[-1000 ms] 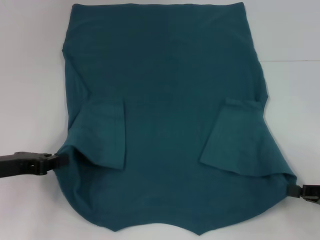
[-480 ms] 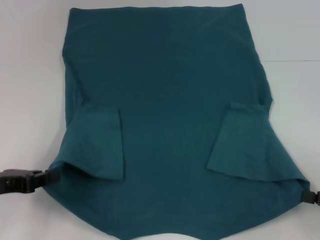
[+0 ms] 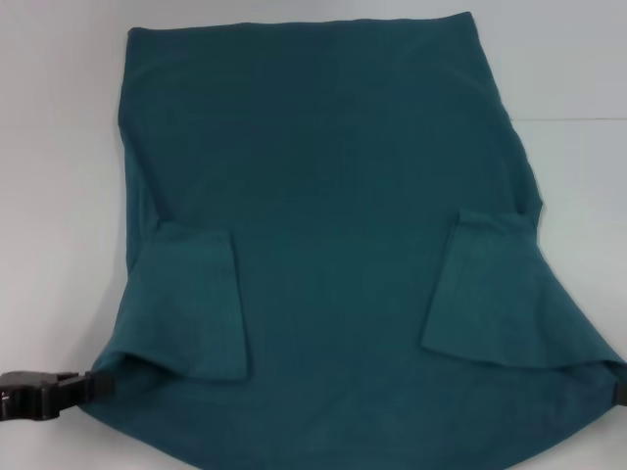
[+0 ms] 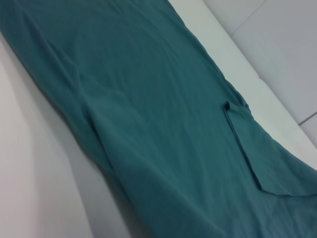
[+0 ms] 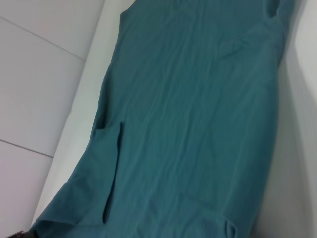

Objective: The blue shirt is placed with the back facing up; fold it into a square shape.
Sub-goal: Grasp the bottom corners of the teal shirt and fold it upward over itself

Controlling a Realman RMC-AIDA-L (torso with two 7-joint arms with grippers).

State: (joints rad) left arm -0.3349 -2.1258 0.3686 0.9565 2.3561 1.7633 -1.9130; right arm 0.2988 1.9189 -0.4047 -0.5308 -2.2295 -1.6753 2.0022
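Observation:
The blue shirt (image 3: 333, 225) lies spread on the white table (image 3: 59, 147), plain side up, with both sleeves folded in over its body. My left gripper (image 3: 98, 385) holds the shirt's near left corner at the lower left of the head view. My right gripper (image 3: 619, 394) holds the near right corner and shows only as a dark tip at the frame's edge. The neckline runs out of view below. The shirt fills much of the left wrist view (image 4: 163, 124) and the right wrist view (image 5: 198, 124). No lettering shows.
Bare white table lies to the left and right of the shirt. A seam line (image 3: 578, 119) crosses the table at the far right. Pale panels (image 5: 34, 74) lie beyond the table's edge in the wrist views.
Both grippers have moved toward the near edge and outward, dragging the shirt with them. The shirt's neckline has slid out of the frame and its far edge has come closer.

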